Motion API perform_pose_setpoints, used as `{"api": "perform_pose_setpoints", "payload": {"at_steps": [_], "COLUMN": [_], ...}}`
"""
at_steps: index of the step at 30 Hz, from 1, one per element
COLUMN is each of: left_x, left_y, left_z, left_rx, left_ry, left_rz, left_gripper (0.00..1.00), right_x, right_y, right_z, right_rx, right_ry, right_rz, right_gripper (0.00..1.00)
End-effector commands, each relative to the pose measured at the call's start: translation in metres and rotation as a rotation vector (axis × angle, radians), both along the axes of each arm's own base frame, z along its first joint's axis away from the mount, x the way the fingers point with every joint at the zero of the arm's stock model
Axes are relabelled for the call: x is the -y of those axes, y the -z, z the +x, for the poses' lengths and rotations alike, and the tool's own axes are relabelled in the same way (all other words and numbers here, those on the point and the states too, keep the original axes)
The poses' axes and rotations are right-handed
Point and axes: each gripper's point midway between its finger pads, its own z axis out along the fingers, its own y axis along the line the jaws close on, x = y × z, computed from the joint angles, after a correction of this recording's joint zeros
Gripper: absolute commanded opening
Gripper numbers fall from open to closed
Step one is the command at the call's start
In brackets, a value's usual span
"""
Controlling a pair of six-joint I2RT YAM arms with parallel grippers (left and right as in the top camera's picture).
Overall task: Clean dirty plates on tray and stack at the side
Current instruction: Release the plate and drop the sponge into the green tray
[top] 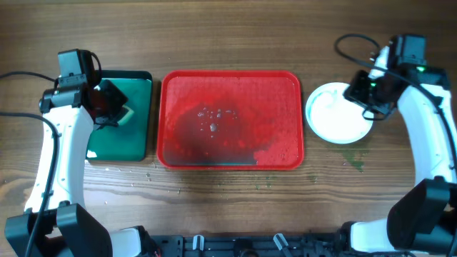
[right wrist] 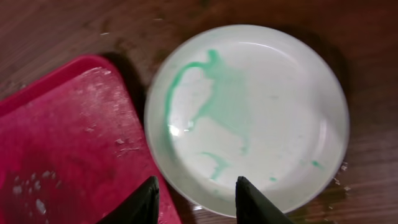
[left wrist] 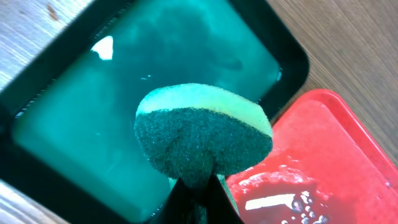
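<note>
Being clamped in the left gripper (left wrist: 196,202), what is seen?

A round sponge (left wrist: 202,134), pale green on top with a dark scouring face, is being pinched tight between fully closed fingers. It is being held over the dark green tray (top: 136,135), which is lying just left of the red tray (top: 230,73).

And how is the right gripper (right wrist: 196,182) being held?

Its fingers are being kept apart, with nothing gripped between them. It is being hovered over one edge of a white plate (right wrist: 261,112).

Where is that plate being kept?

It is being rested on the wooden table (top: 228,36), just beside the red tray's right edge. Teal-green streaks are being shown on its face. Whether more plates are lying beneath it cannot be told. Water droplets are being carried on the red tray's floor.
</note>
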Motion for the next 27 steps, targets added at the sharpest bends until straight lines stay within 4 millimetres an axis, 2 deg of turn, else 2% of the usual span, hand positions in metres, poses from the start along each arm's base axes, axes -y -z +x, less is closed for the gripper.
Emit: {"api": "perform_pose_setpoints", "payload": {"at_steps": [1, 4, 7, 8, 9, 10, 11, 12, 13, 15, 17, 19, 20, 21, 22, 25, 27], "left_x": [-0.023, -0.031, -0.039, -0.043, -0.044, -0.044, -0.043, -0.043, -0.043, -0.034, -0.013, -0.006, -0.006, -0.006, -0.006, -0.006, -0.006], "left_y": [0.015, 0.039, 0.065, 0.069, 0.072, 0.073, 0.072, 0.071, 0.070, 0.072, 0.074, 0.074, 0.074, 0.074, 0.074, 0.074, 0.074], "left_z": [-0.011, -0.011, -0.017, -0.020, -0.021, -0.021, -0.020, -0.019, -0.018, -0.016, -0.010, -0.008, -0.008, -0.008, -0.009, -0.008, -0.009], "left_rx": [-0.051, -0.033, -0.038, -0.045, -0.048, -0.049, -0.044, -0.040, -0.033, -0.013, 0.008, 0.014, 0.014, 0.014, 0.014, 0.014, 0.014], "left_ry": [-0.041, -0.060, -0.083, -0.096, -0.097, -0.097, -0.096, -0.096, -0.101, -0.129, -0.082, -0.063, -0.064, -0.063, -0.063, -0.063, -0.063], "left_rz": [0.119, 0.163, 0.215, 0.233, 0.235, 0.235, 0.234, 0.232, 0.227, 0.160, 0.045, 0.004, 0.004, 0.004, 0.004, 0.004, 0.004], "left_gripper": [0.04, 0.04, 0.16, 0.26, 0.42, 0.73, 0.95, 1.00, 1.00, 1.00, 1.00, 1.00, 1.00, 1.00, 1.00, 1.00, 1.00], "right_x": [-0.048, -0.082, -0.105, -0.108, -0.111, -0.112, -0.112, -0.112, -0.112, -0.113, -0.111, -0.106, -0.104, -0.102, -0.101, -0.102, -0.097], "right_y": [-0.009, -0.006, -0.008, -0.008, -0.008, -0.008, -0.008, -0.009, -0.012, -0.034, -0.072, -0.116, -0.140, -0.158, -0.172, -0.208, -0.225], "right_z": [0.003, 0.003, 0.004, 0.003, 0.002, 0.001, 0.001, 0.001, 0.000, -0.006, -0.011, -0.022, -0.031, -0.040, -0.049, -0.083, -0.100], "right_rx": [0.037, 0.048, 0.074, 0.074, 0.073, 0.070, 0.070, 0.071, 0.075, 0.119, 0.210, 0.324, 0.393, 0.449, 0.495, 0.589, 0.623], "right_ry": [-0.189, -0.289, -0.348, -0.359, -0.369, -0.372, -0.372, -0.372, -0.372, -0.375, -0.375, -0.360, -0.355, -0.353, -0.351, -0.297, -0.175], "right_rz": [-0.005, -0.024, -0.021, -0.022, -0.022, -0.022, -0.021, -0.021, -0.020, -0.012, -0.019, -0.037, -0.042, -0.042, -0.043, 0.043, 0.119], "right_gripper": [0.40, 0.40, 0.40, 0.39, 0.38, 0.39, 0.38, 0.38, 0.37, 0.36, 0.36, 0.39, 0.53, 0.73, 1.00, 1.00, 1.00]}}
